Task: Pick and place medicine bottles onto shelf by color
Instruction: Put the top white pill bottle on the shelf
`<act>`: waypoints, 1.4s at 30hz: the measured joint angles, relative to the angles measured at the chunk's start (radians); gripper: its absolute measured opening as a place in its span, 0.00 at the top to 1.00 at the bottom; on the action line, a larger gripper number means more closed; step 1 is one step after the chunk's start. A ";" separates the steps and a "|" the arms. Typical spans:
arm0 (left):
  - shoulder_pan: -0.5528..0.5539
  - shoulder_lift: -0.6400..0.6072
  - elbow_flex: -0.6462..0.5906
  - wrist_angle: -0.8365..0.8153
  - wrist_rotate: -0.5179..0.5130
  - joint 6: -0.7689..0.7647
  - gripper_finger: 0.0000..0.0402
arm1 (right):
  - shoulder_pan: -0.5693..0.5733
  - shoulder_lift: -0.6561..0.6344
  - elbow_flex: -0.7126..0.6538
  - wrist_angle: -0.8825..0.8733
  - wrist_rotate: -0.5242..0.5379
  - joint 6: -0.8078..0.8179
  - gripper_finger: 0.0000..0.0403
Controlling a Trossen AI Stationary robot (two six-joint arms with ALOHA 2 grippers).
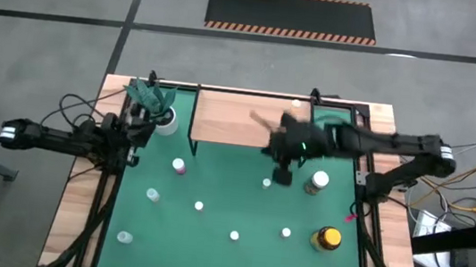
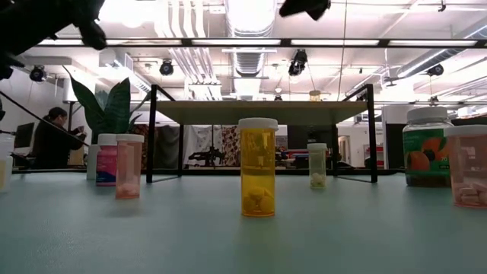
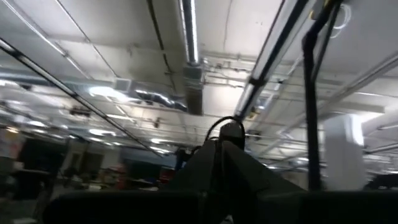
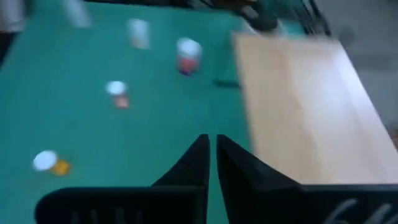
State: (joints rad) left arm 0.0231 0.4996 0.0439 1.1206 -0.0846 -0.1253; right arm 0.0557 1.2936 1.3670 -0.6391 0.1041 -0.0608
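With its fingers together on nothing, the right end effector (image 1: 282,176) hovers beside the shelf (image 1: 239,120) and should open, then descend squarely over one of the medicine bottles (image 1: 266,183) scattered on the worktop (image 1: 206,256).

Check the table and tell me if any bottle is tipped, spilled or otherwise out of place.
Nothing stands out. The bottles seen from table height, such as the orange bottle and the pink one, stand upright with caps on, and the green mat shows no spill. One small bottle already sits on the shelf.
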 joint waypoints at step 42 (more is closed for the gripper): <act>-0.119 0.647 0.386 0.023 -0.001 -0.239 0.97 | 0.070 -0.272 -0.571 0.651 -0.112 -0.452 0.98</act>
State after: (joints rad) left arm -0.0960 1.1465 0.4300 1.1437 -0.0856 -0.3638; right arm 0.1261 1.0218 0.7956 0.0116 -0.0082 -0.5131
